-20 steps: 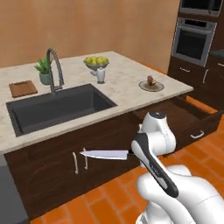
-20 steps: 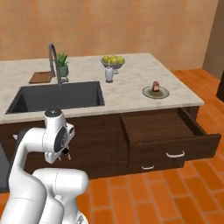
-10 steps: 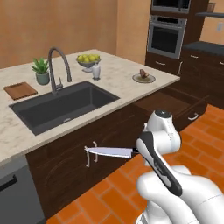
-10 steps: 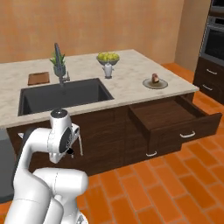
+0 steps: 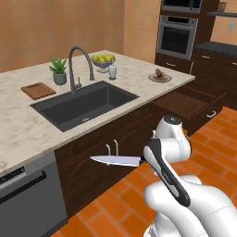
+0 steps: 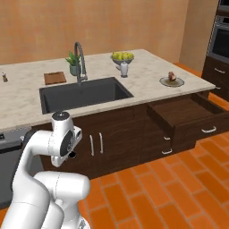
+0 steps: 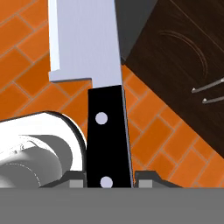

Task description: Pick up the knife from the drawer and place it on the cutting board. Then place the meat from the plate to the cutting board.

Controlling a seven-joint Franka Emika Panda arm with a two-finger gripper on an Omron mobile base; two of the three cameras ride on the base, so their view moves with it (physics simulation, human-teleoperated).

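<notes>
One knife [image 5: 115,160] rides low before the cabinets, its black handle clamped in the pincer [image 7: 109,177] with the blade level and pointing away from the arm, seemingly for safe carrying toward the board [image 5: 38,90] on the worktop [image 5: 18,125].

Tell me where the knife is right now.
The knife is clamped by its black handle in the gripper, held low in front of the dark cabinet doors below the sink, blade pointing left in the left base view.
</notes>
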